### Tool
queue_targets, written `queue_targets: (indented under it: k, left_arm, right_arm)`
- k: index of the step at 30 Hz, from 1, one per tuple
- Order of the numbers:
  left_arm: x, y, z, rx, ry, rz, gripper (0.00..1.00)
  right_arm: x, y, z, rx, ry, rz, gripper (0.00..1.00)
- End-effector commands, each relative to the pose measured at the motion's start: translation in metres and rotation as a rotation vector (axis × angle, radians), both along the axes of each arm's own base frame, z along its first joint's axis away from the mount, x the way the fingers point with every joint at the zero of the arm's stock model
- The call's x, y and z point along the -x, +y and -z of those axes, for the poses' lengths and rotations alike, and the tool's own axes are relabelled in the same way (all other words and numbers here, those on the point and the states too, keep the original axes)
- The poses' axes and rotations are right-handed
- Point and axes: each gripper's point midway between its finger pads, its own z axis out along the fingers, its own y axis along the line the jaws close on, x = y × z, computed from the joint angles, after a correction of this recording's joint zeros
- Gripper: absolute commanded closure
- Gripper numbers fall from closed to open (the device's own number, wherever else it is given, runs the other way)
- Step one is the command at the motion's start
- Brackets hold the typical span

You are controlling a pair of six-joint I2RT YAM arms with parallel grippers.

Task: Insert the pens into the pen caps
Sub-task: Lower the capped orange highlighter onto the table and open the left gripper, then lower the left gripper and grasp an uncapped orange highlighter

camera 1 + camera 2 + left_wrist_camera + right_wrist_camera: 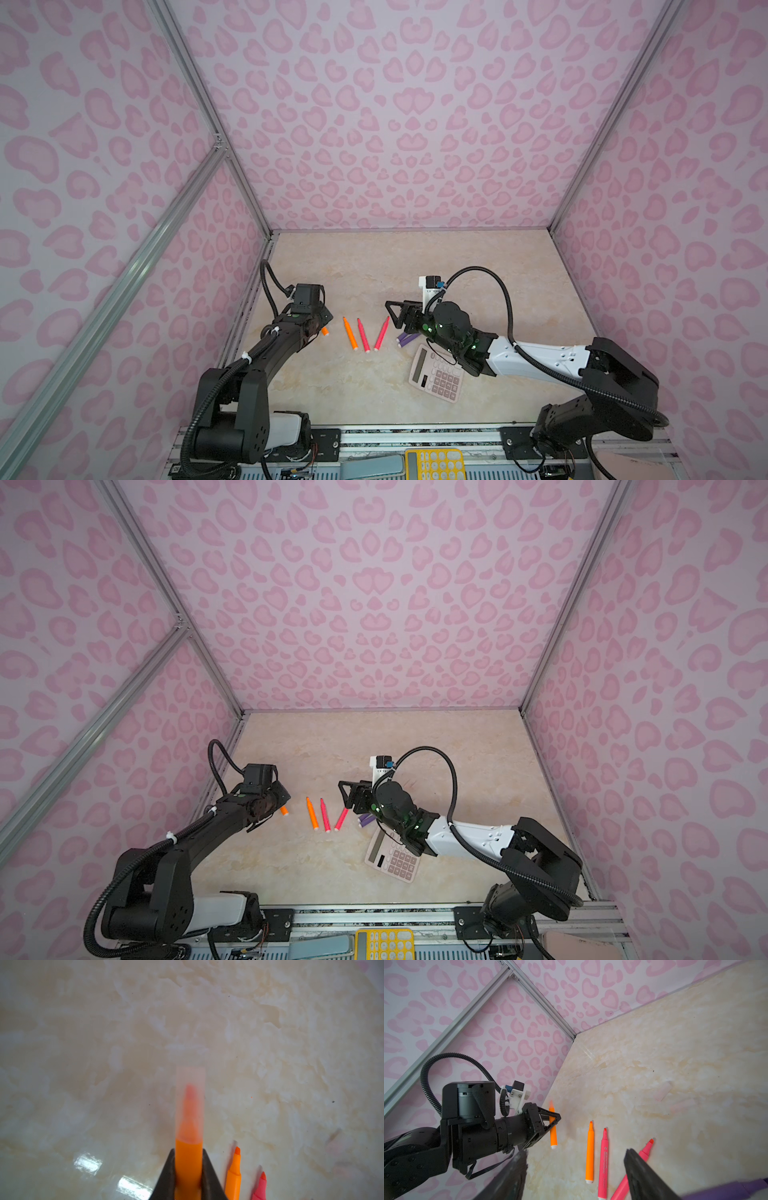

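My left gripper [188, 1154] [322, 322] [555, 1120] is shut on an orange pen [188, 1163] [553, 1136]. A clear pen cap [190, 1093] sits over that pen's tip. On the table between the arms lie a loose orange pen [350, 333] [311, 813] [589, 1155] and two pink-red pens [363, 335] [382, 333] [603, 1159]. Two purple pens [407, 340] [365, 820] lie under my right wrist. My right gripper [576, 1152] [391, 316] hangs open above the pink-red pens, holding nothing. Faint translucent caps [663, 1091] lie farther out on the table.
A pinkish calculator [438, 374] [392, 860] lies under the right forearm, near the purple pens. Pink patterned walls with metal rails close in the marble table [415, 266] on three sides. A yellow calculator [434, 463] sits past the front rail.
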Motion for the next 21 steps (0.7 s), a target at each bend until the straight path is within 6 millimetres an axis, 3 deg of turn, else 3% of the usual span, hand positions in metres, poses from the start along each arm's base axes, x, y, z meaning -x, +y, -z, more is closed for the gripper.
queue_targets:
  k: [1,12,13,14,15,21]
  left_arm:
    - [0.002,0.000,0.014,0.023,0.060,-0.029,0.97]
    - [0.003,-0.004,0.053,0.067,0.204,-0.038,0.97]
    - [0.003,-0.005,0.054,0.067,0.209,-0.036,0.92]
    - [0.003,-0.005,0.055,0.069,0.212,-0.038,0.76]
    - [0.004,-0.005,0.054,0.070,0.211,-0.038,0.69]
    - [0.001,-0.004,0.045,0.063,0.178,-0.028,0.58]
  right_arm:
    - [-0.002,0.000,0.006,0.006,0.016,0.004,0.25]
    - [-0.003,-0.004,0.007,0.005,0.022,0.010,0.26]
    - [-0.002,-0.003,0.006,0.003,0.021,0.008,0.26]
    - [-0.003,-0.004,0.006,0.003,0.021,0.009,0.26]
    - [-0.003,-0.004,0.006,0.002,0.021,0.009,0.26]
    - [-0.003,-0.005,0.005,-0.002,0.020,0.010,0.26]
